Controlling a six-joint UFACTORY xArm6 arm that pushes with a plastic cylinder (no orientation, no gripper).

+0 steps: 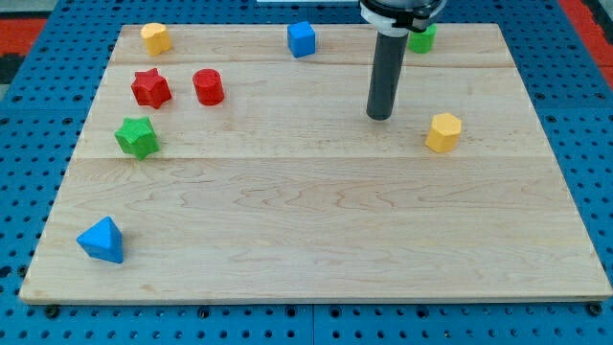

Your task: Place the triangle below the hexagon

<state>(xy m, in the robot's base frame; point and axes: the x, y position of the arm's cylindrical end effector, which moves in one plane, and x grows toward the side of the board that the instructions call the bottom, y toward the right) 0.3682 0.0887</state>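
Note:
The blue triangle [102, 240] lies near the board's bottom left corner. A yellow hexagon [443, 132] sits right of centre in the upper half. My tip [380, 116] rests on the board a short way left of that hexagon, not touching it, and far from the triangle. A second yellow block [155, 38], heart-shaped, is at the top left corner.
A red star [150, 88] and a red cylinder [208, 86] sit at the upper left, with a green star [137, 137] below them. A blue cube [301, 39] is at top centre. A green block [420, 38] is partly hidden behind the rod.

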